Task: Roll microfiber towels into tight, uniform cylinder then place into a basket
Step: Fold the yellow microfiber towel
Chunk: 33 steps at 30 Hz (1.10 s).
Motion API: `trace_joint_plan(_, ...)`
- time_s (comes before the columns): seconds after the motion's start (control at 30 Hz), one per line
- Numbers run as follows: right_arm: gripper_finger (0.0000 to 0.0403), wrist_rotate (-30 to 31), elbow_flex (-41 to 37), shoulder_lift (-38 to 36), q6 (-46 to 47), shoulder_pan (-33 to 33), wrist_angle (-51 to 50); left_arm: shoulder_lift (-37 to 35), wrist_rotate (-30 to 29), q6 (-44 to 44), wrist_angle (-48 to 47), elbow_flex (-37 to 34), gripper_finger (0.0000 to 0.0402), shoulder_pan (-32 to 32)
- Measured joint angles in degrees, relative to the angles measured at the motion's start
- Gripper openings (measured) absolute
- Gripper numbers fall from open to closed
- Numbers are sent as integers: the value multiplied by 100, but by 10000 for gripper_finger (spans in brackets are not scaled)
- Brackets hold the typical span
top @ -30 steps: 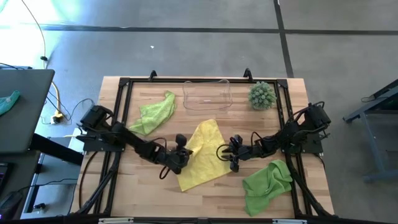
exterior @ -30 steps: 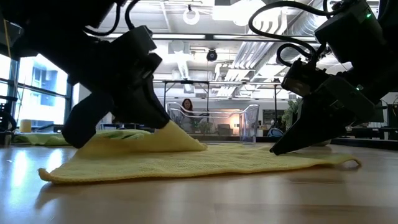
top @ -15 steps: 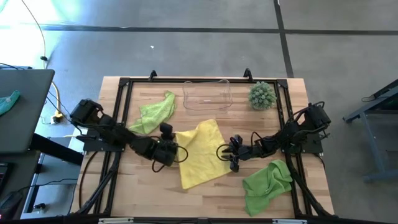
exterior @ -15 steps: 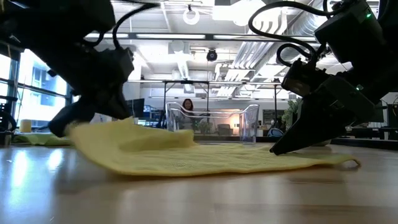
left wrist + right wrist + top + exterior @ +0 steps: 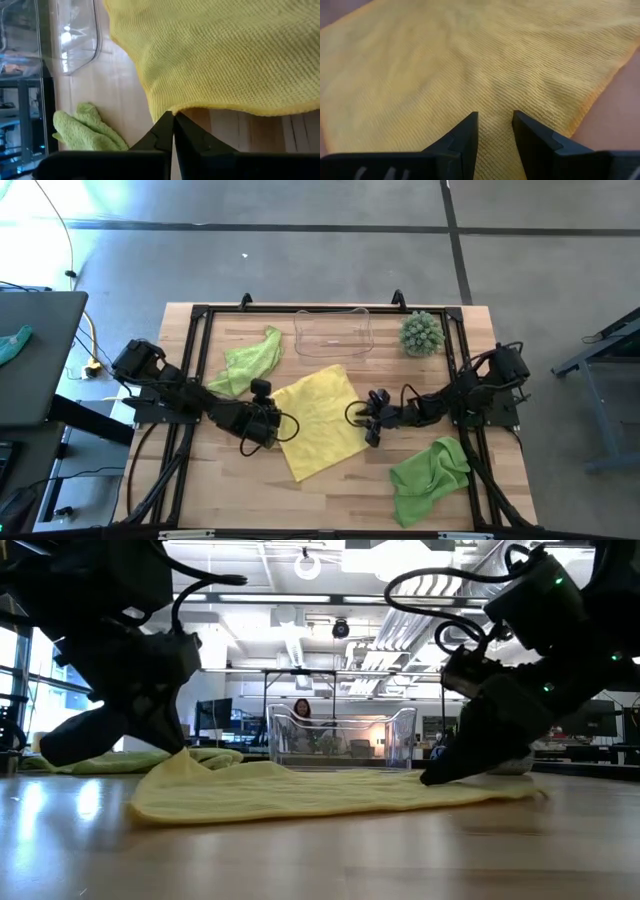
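The spread towel (image 5: 322, 422) lies flat at the centre of the surface (image 5: 330, 490). Relative to it: the basket (image 5: 333, 332) sits behind, the plant (image 5: 422, 333) behind-right, one crumpled towel (image 5: 250, 360) behind-left, another (image 5: 430, 476) front-right. The left tool (image 5: 272, 420) meets its left edge, the right tool (image 5: 366, 420) its right edge.
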Motion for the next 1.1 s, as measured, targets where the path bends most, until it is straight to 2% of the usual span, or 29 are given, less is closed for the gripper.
trace_joint_plan(0.13, 119, -144, 0, -4, -64, -122, 1, 0, 123, -94, -62, 0, 31, 93)
trace_joint_plan(0.3, 119, -328, 0, -4, 71, -239, 38, 0, 444, -855, -438, 0, 83, 261)
trace_joint_plan(0.43, 119, -636, 0, -177, 38, -322, -2, 0, 467, -1611, -1469, 106, 111, 276)
trace_joint_plan(0.6, 119, -869, -26, -808, -459, -478, -662, 0, 451, -2642, -3055, 660, 116, 255)
trace_joint_plan(0.7, 119, -850, -22, -1220, -968, -614, -815, 0, 444, -3336, -3319, 1073, 117, 257)
trace_joint_plan(0.8, 119, -847, -8, -1481, -1671, -806, -843, -4, 522, -3789, -2935, 1426, 117, 283)
trace_joint_plan(0.87, 119, -843, 111, -1573, -2127, -967, -927, -4, 815, -3874, -2361, 1557, 117, 319)
trace_joint_plan(1.1, 119, -849, 865, -1286, -3853, -1621, -2275, 155, 2482, -3913, 162, 1523, 117, 480)
